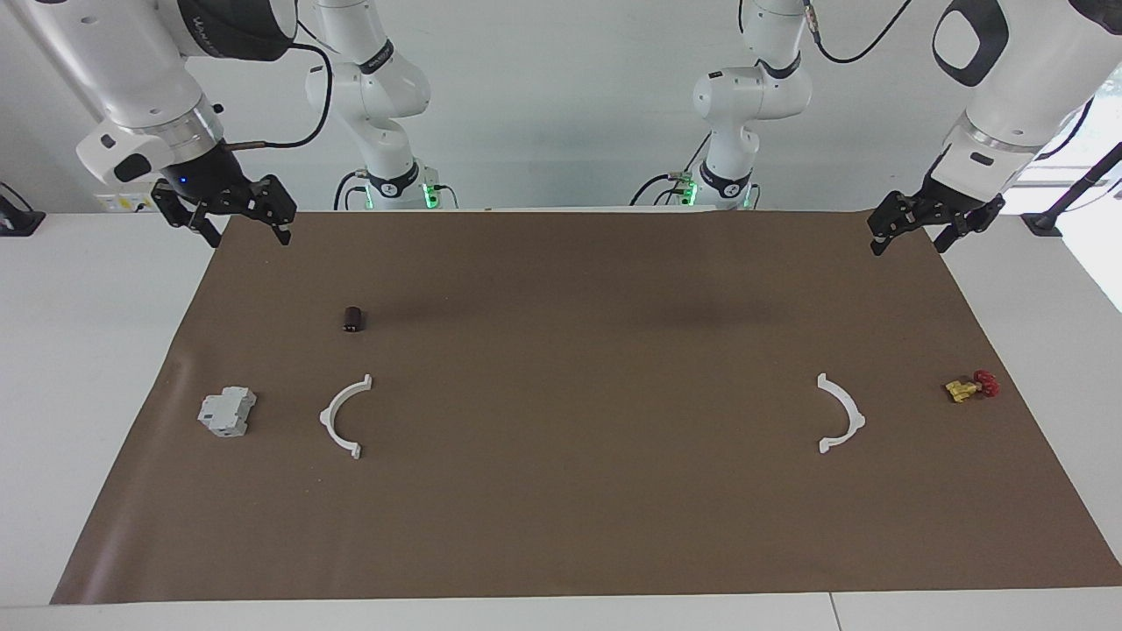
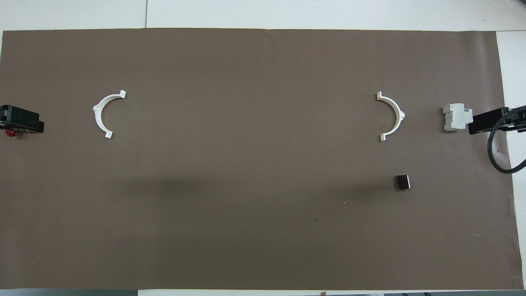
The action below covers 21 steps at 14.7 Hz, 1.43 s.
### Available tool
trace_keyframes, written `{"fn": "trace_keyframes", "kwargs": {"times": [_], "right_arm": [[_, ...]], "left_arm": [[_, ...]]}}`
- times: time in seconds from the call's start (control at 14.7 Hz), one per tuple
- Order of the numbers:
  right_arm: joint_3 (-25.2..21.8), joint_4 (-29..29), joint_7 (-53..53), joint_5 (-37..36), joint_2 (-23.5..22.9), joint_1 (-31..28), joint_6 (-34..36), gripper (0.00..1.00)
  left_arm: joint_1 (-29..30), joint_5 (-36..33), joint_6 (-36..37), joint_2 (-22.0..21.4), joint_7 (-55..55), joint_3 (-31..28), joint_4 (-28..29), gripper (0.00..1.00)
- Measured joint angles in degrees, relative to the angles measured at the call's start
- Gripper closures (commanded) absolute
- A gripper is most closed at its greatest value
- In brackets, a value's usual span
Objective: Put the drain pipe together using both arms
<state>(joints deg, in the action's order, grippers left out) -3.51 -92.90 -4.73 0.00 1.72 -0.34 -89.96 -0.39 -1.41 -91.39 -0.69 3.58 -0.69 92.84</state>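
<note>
Two white half-ring arcs of the drain pipe lie flat and far apart on the brown mat (image 1: 561, 491). One arc (image 1: 339, 417) (image 2: 393, 117) lies toward the right arm's end, the other arc (image 1: 842, 415) (image 2: 102, 115) toward the left arm's end. Their open sides face each other. My right gripper (image 1: 247, 237) (image 2: 489, 121) hangs open and empty, raised over the middle of the mat's edge at its own end. My left gripper (image 1: 910, 244) (image 2: 21, 119) hangs open and empty, raised over the middle of the mat's edge at its own end. Neither touches an arc.
A grey boxy block (image 1: 227, 413) (image 2: 455, 117) lies beside the arc at the right arm's end. A small dark cylinder (image 1: 353, 318) (image 2: 403, 182) lies nearer to the robots than that arc. A yellow-and-red valve piece (image 1: 971, 386) (image 2: 9, 132) lies beside the other arc.
</note>
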Motion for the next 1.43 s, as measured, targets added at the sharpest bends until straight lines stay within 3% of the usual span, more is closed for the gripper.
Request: {"fn": "trace_keyframes", "kwargs": {"times": [0.89, 1.16, 1.43], "right_arm": [[0.0, -0.2, -0.8, 0.0, 0.0, 0.0, 0.2, 0.0], [0.0, -4.1, -2.4, 0.0, -0.8, 0.0, -6.6, 0.0], [0.4, -6.2, -2.5, 1.7, -9.0, 0.3, -18.6, 0.0]], "left_arm": [[-0.1, 0.0, 1.3, -0.1, 0.0, 0.1, 0.3, 0.0], [-0.1, 0.0, -2.1, -0.1, 0.0, 0.2, 2.0, 0.0], [-0.1, 0.0, -12.4, 1.0, 0.1, 0.2, 7.3, 0.01]]}}
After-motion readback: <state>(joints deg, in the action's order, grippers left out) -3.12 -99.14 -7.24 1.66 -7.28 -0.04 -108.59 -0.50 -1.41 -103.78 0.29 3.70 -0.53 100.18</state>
